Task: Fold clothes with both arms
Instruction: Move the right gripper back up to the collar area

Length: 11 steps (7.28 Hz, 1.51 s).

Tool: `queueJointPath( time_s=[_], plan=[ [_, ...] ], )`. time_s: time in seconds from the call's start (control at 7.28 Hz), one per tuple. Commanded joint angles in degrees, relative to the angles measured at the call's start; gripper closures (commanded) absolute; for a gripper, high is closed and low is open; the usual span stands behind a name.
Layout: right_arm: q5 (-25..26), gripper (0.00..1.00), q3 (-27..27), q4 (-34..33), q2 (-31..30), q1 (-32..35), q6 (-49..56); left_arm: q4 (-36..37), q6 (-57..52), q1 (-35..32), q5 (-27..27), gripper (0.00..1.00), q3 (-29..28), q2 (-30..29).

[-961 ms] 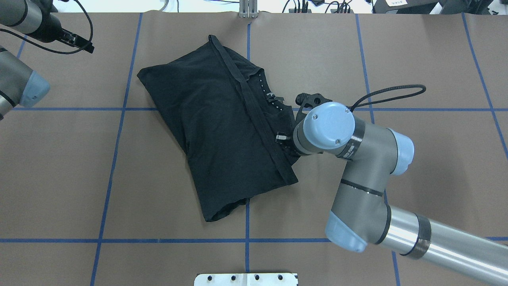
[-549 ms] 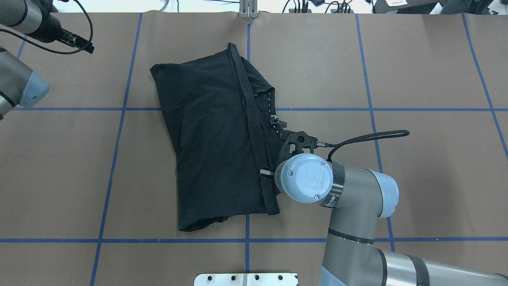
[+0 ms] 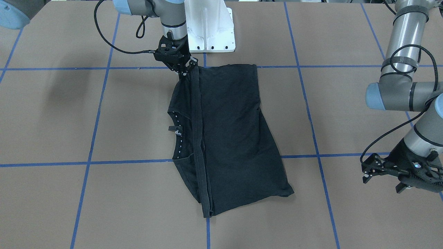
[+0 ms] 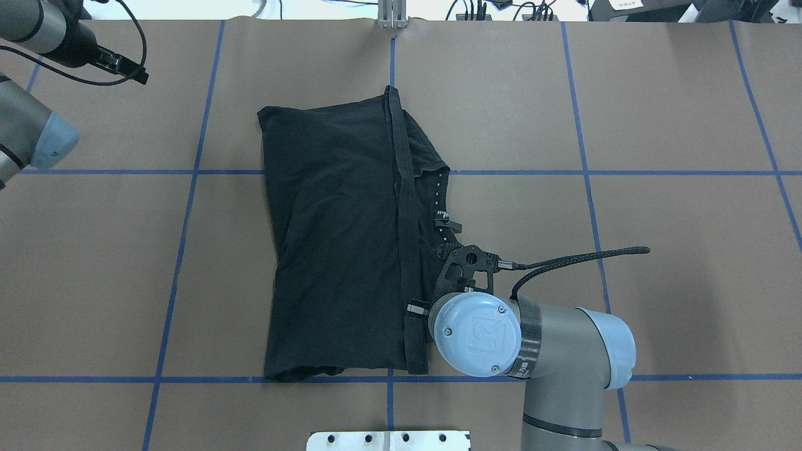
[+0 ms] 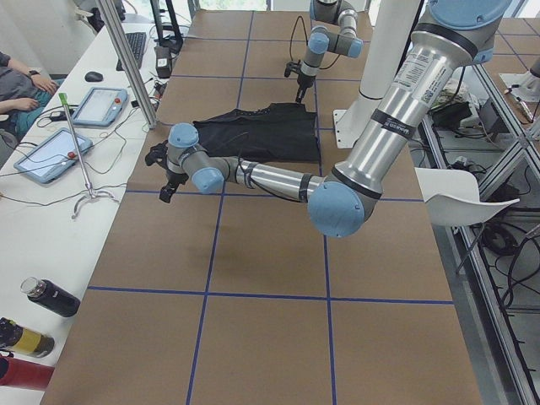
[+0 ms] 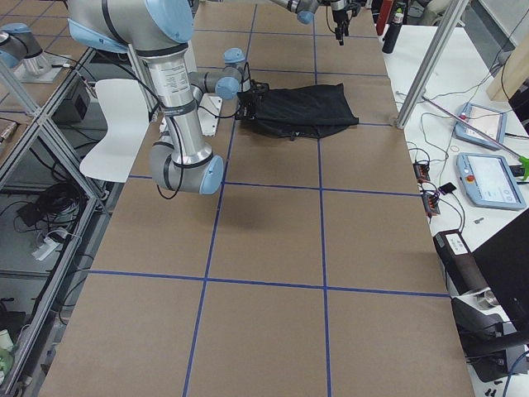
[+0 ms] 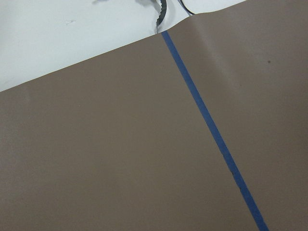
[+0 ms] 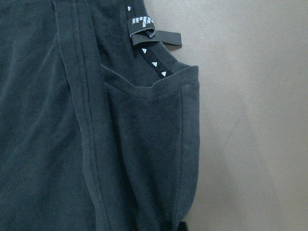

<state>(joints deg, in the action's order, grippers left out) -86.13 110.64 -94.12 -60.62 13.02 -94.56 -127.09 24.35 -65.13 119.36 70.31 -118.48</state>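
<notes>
The black T-shirt (image 4: 338, 238) lies folded lengthwise on the brown table, also in the front view (image 3: 232, 138). Its print is hidden; only the neck tape and label (image 8: 154, 36) show. My right gripper (image 3: 187, 69) is shut on the shirt's corner nearest the robot base, mostly hidden under the wrist in the overhead view (image 4: 421, 311). My left gripper (image 4: 128, 67) hovers far off at the table's far left corner, away from the shirt. It also shows in the front view (image 3: 403, 180), and it is open. Its wrist view shows bare table and a white surface past its edge.
The white pedestal base (image 3: 211, 31) stands just behind the held corner. Blue tape lines (image 4: 188, 250) grid the table. A side bench with tablets (image 5: 59, 152) and bottles (image 5: 46, 295) runs along the far edge, beside a metal post (image 5: 126, 59).
The right gripper has pulled the shirt's corner toward the robot base. The shirt swung from slanted to nearly square with the tape lines. The left arm has not moved.
</notes>
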Motion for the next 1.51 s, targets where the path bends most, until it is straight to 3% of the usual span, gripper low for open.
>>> queueJointPath(
  time_s=[0.0, 0.27, 0.41, 0.69, 0.82, 1.37],
  plan=[
    [0.26, 0.00, -0.25, -0.18, 0.15, 1.29, 1.64, 0.00, 0.00, 0.00, 0.00, 0.00, 0.09, -0.09],
    [-1.31, 0.00, -1.21, -0.10, 1.29, 7.34, 10.06, 0.00, 0.00, 0.00, 0.00, 0.00, 0.00, 0.00],
    [-1.75, 0.00, -7.04, -0.09, 6.87, 9.46, 12.01, -0.09, 0.00, 0.00, 0.00, 0.00, 0.00, 0.00],
    [-2.37, 0.00, -25.04, 0.17, 19.61, 11.06, 14.55, -0.09, 0.00, 0.09, 0.09, 0.00, 0.09, -0.09],
    [-2.37, 0.00, -28.17, -0.27, 20.97, 11.50, 17.71, -0.09, 0.00, 0.09, 0.09, 0.00, 0.09, -0.09],
    [-3.43, 0.00, -29.69, -8.78, 21.16, 11.59, 26.69, -0.09, 0.09, 0.09, 0.09, 0.00, 0.09, -0.09]
  ],
)
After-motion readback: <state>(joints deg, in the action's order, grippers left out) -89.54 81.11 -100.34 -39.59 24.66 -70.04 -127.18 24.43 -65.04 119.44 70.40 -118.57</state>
